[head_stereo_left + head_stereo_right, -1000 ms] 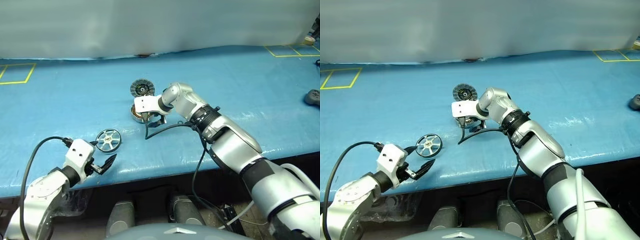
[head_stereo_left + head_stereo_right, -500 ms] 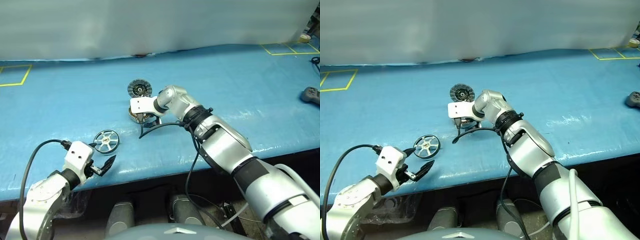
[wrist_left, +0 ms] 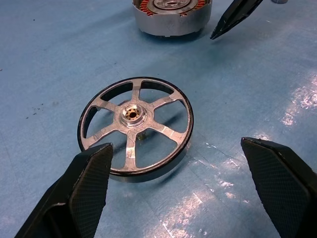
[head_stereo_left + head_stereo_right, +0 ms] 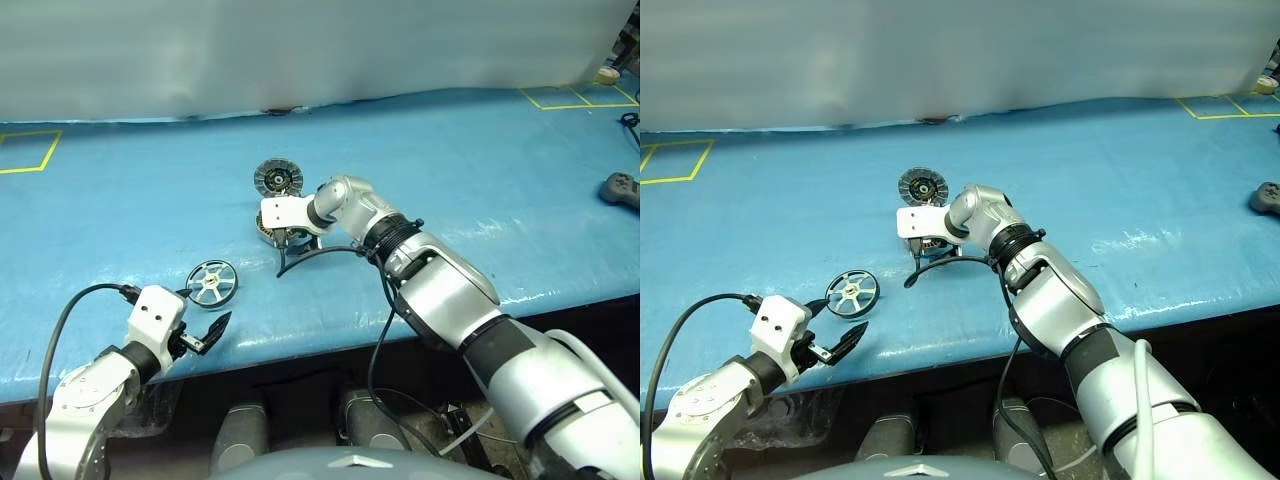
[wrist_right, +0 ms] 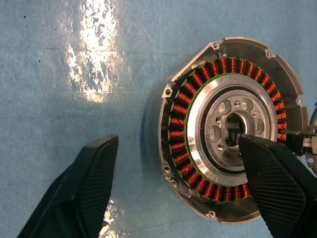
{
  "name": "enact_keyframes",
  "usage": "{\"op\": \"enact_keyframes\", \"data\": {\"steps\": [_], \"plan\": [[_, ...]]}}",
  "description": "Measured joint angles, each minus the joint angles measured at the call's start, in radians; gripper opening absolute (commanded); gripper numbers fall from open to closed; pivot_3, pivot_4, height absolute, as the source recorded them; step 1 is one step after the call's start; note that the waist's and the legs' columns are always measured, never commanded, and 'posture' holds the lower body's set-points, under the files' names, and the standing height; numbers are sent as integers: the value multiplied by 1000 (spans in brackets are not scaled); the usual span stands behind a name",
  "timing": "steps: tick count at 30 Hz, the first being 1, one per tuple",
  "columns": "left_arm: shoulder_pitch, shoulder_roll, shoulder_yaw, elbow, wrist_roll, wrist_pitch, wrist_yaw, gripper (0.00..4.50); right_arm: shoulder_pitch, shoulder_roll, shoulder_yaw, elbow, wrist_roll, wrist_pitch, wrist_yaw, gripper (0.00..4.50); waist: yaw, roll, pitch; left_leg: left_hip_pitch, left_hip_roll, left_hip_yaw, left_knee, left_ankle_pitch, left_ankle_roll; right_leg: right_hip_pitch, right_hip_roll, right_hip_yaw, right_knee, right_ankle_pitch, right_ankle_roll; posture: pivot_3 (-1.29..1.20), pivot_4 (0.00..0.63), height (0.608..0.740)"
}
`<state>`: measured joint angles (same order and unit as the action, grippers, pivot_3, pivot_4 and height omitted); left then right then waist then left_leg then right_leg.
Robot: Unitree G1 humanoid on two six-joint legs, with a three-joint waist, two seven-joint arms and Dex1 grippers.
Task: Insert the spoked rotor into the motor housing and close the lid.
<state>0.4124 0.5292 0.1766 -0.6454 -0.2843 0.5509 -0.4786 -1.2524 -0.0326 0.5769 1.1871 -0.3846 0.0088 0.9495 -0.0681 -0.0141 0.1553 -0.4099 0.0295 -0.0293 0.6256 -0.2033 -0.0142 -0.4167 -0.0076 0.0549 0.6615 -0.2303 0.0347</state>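
You see that little has changed on the counter (image 4: 120, 190) itself; most of the shift in the head views is the camera's own. Your right pincer (image 4: 291, 236) has come down a little over the motor housing (image 5: 230, 134), and its elbow has bent more, so the forearm now lies lower toward the near edge of the counter. Its fingers (image 5: 81, 191) have begun to narrow from their widest stand, but they still stand apart, one over the bare counter beside the housing and the other over its central hub. They are not gripping anything yet.
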Motion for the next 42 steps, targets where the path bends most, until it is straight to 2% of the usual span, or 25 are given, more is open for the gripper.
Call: {"op": "enact_keyframes", "data": {"steps": [2,15,19,35,38,42], "plan": [[-3,-4,0,0,0,0,0,4500,0,1,-5,-1,-2,-3,0,2629,1,0,0,0,0,0,0,0,0,0,0,0,0,0,0,0,150,740],[-6,-16,0,0,7,-1,5,4500,1,1,-14,-1,-26,-21,2,2629,1,0,0,0,0,0,0,0,0,0,0,0,0,0,0,0,150,740],[-6,-17,0,0,8,-9,5,4500,1,1,-24,-3,-27,-22,12,1944,1,0,0,1,0,0,0,0,0,1,0,0,0,0,0,0,150,740],[-38,-17,-21,3,9,-19,4,4500,17,-20,-41,-69,-29,34,67,1908,2,0,0,2,0,0,1,0,0,2,0,0,1,-1,1,0,150,740],[-46,-17,-29,10,9,-19,2,4500,36,-39,-40,-140,-29,100,110,1908,4,0,0,2,0,0,0,0,0,1,0,0,1,-1,1,0,150,740],[-62,-16,-31,24,9,-19,-3,4500,126,-99,-25,-367,-30,216,222,1908,8,0,0,1,-1,-1,0,0,0,1,0,0,1,-1,1,0,150,740]]}}
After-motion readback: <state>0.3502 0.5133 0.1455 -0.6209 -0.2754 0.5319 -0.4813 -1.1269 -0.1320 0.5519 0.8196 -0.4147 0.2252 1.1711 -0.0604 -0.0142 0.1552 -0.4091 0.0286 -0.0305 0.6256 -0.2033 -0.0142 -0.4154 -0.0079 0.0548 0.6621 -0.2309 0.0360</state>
